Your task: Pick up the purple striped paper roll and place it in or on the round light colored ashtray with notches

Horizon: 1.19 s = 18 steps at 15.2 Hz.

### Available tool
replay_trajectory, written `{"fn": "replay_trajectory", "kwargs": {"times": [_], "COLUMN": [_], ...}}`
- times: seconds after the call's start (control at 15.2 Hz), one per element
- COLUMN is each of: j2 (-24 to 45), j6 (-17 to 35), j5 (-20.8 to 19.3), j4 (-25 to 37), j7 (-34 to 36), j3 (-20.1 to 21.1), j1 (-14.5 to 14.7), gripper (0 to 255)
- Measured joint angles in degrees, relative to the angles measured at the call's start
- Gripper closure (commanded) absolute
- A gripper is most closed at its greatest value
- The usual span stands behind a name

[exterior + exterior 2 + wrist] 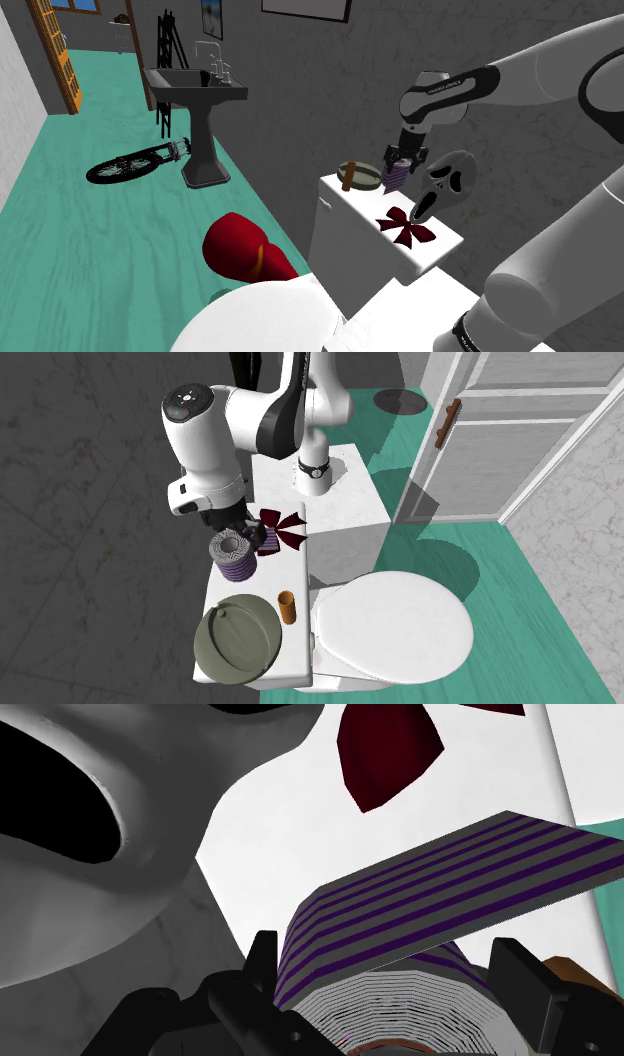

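1. The gripper point(236, 538) is clamped on the purple striped paper roll point(233, 553). In the wrist view a black finger point(262, 966) presses on each side of the roll.
2. The roll appears to hang just above the white toilet tank lid point(296, 649), beside a dark red bow point(283, 530) and near a pale mask point(447, 183).
3. The target is the round grey-green ashtray point(238, 647), which sits at the other end of the lid and is empty. A small brown cylinder point(286, 608) stands just beside its rim.
4. The step in hand looks like the carry, since the roll is gripped but is not yet over the ashtray.
5. To do it well, the arm should lift the roll higher before travelling along the lid, so the roll's lower edge clears the ashtray's rim.
6. The path should stay on the wall side of the brown cylinder, which looks easy to knock over.
7. The roll should be centred over the bowl before it is lowered, because it could catch the rim if it is off centre.
8. The fingers should part only once the roll rests on the bowl, as a round roll dropped from above may roll off the lid.
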Motion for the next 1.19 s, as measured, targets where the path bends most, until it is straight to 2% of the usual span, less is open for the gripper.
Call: {"fn": "replay_trajectory", "kwargs": {"times": [0.4, 0.53, 0.79, 1.19], "j2": [-1.5, 1.03, 9.12, 22.88], "j6": [-4.46, -5.35, -8.35, -14.73], "j5": [-0.26, 0.51, 2.77, 6.2], "j4": [2.99, 6.33, 17.16, 36.87], "j7": [0.17, 0.23, -0.54, -0.92], "j3": [0.19, 0.36, 0.37, 1.0], "j1": [0.04, 0.38, 0.66, 0.2], "gripper": [255, 255, 255, 255]}}
